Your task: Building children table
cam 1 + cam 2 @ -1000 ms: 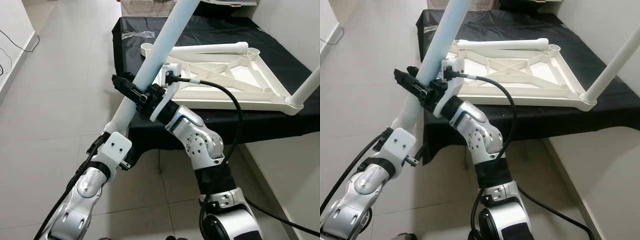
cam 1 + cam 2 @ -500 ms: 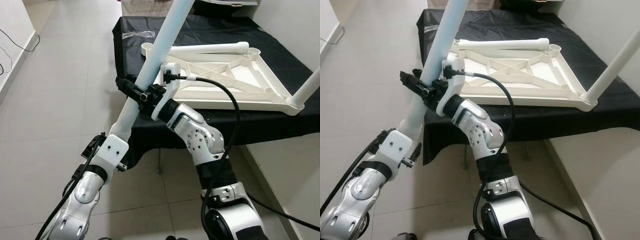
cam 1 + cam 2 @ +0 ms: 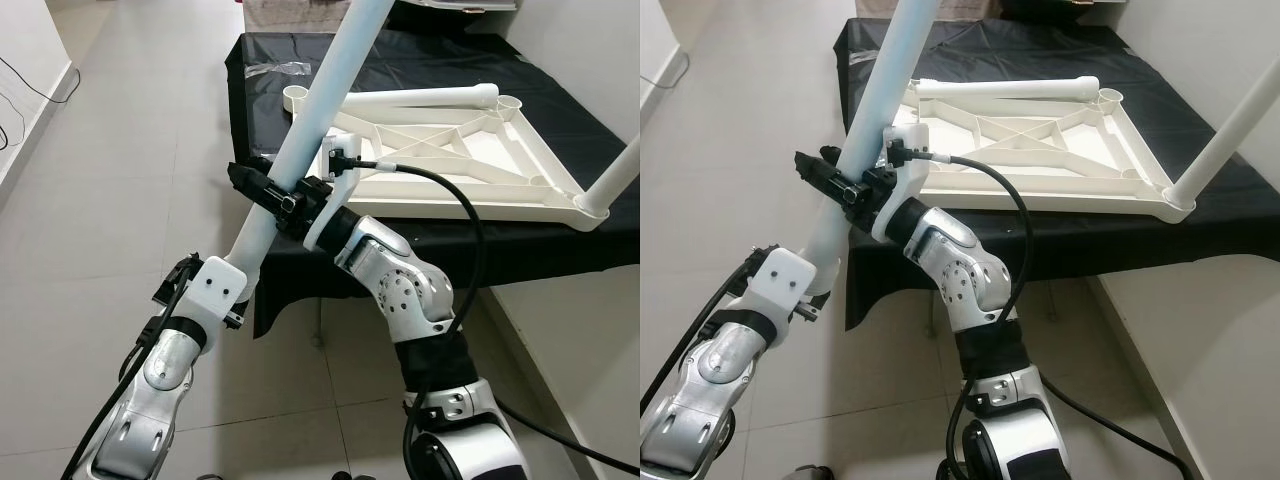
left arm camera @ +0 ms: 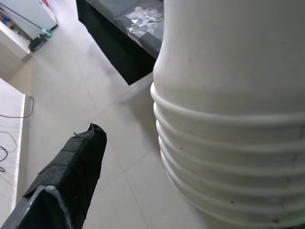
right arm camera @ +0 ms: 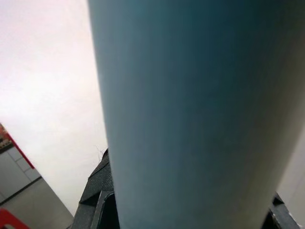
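Gripping a long white table leg (image 3: 318, 110) at mid-length, the right end effector (image 3: 262, 190) has its black fingers clamped around the tube. The leg slants up from the left end effector (image 3: 205, 285), which is open at its lower, ribbed end (image 4: 214, 157), not holding it. Beyond lies the white tabletop frame (image 3: 470, 165), upside down on the black-covered surface (image 3: 600, 130), near its front edge, with another leg (image 3: 415, 97) lying along the frame's far side.
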You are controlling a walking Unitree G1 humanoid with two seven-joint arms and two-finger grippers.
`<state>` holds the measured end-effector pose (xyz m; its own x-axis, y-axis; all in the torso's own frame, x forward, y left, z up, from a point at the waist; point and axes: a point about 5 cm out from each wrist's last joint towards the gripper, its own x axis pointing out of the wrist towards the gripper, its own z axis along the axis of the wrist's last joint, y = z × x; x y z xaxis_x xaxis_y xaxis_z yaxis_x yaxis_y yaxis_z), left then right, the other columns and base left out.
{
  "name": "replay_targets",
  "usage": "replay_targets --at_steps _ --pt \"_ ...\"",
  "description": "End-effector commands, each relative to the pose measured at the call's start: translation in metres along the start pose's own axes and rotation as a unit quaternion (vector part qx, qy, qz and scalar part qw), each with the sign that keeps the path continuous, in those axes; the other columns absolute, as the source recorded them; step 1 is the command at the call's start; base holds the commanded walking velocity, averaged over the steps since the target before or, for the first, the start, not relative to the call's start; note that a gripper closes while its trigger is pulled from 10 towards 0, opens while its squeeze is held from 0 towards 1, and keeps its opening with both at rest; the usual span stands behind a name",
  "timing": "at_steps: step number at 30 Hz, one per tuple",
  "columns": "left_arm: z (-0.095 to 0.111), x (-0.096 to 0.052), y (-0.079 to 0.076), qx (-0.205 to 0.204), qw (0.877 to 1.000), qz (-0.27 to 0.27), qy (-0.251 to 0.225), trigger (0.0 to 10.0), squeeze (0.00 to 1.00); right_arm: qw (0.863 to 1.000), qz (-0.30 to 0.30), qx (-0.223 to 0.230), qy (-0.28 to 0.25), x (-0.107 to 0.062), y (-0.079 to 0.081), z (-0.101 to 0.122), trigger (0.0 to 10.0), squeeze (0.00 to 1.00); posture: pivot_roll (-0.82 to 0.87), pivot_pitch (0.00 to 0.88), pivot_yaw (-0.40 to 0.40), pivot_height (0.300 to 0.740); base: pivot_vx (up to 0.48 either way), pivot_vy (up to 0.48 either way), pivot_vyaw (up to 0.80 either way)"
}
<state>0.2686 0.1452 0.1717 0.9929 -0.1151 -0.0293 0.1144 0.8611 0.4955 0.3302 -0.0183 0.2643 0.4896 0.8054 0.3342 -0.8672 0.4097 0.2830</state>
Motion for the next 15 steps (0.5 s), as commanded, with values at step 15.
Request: replay_targets --at_steps 15 --pt "0.022 0.007 -0.037 -0.003 0.993 -0.101 -0.061 10.0 0.0 1.0 0.01 0.009 -0.004 0.006 0.007 0.0 10.0 0.0 0.06 0.165 -0.063 0.74 0.0 0.0 0.0"
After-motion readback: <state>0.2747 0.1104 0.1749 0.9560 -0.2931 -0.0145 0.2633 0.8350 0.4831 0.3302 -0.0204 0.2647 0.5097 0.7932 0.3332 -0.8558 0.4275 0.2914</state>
